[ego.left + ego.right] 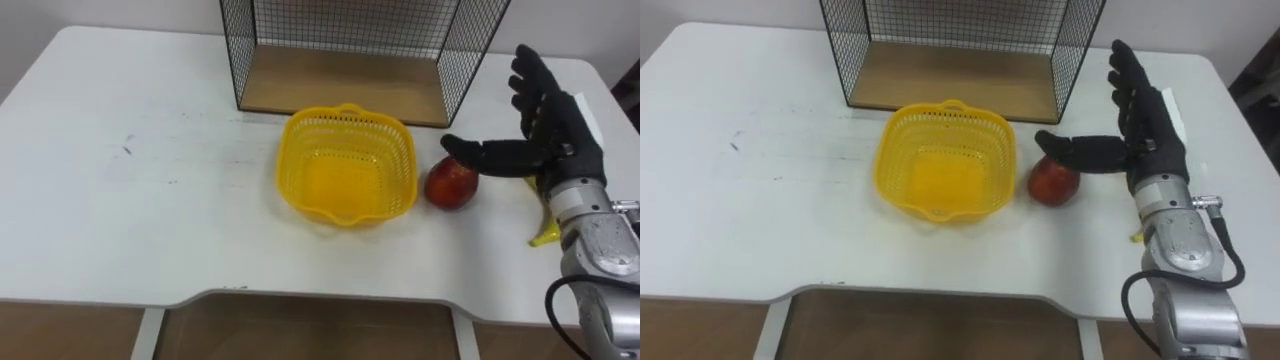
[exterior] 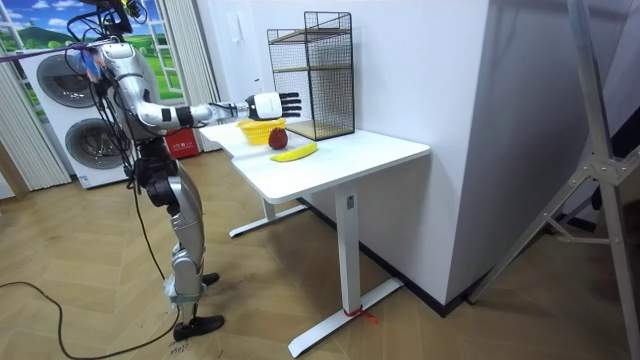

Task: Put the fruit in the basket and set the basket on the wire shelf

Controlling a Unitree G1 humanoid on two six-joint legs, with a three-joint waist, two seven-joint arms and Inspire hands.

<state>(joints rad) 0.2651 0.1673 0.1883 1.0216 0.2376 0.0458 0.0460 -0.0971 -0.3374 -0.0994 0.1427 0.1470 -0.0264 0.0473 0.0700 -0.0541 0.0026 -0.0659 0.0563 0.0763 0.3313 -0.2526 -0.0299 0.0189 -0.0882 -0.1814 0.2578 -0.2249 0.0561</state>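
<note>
Right hand (image 1: 560,145) was found raised over the table's right side, fingers straight and spread, thumb stretched out sideways toward the basket. Nothing was held. The thumb tip was seen just above the top of the round red apple (image 1: 452,184); contact could not be confirmed.

A yellow banana (image 1: 545,232) was noted beneath the wrist, mostly covered by the hand, with only its lower end exposed.

The apple was recorded resting on the white tabletop (image 1: 150,150), just beside the right wall of the yellow plastic mesh basket (image 1: 290,150), apart from it or barely touching. The basket was observed to be empty. Behind it, near the table's far edge, the black wire shelf with a wooden floor (image 1: 340,85) was seen, its floor bare.

In the room view the robot was seen standing at the long front side of the table, right arm extended over it.

Step judged in hand: the approach to the first fruit, with no fruit yet loaded. For the next move, the hand would need to be lowered and the fingers curled round the apple, which would then be lifted over the basket's rim and released inside. Some care was judged necessary, since the apple could be rolled by a glancing thumb.
</note>
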